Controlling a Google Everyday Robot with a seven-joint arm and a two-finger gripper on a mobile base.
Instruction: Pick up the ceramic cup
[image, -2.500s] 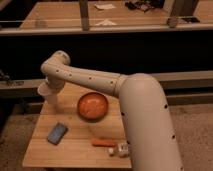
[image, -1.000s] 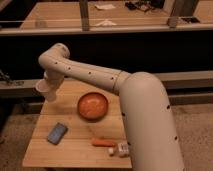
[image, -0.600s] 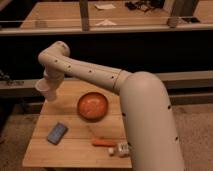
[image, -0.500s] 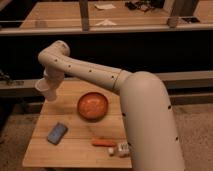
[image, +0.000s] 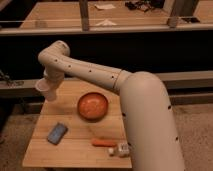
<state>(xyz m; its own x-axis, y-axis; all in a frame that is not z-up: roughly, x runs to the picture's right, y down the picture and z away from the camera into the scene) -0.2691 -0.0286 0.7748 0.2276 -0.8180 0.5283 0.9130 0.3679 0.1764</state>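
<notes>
Arm of mine reaches from the lower right of the frame, bending at an elbow in the upper left and dropping to my gripper (image: 48, 82) at the left. Ceramic cup (image: 46, 91), small, white, tapered, hangs in its grip above the table's (image: 75, 145) left edge.
</notes>
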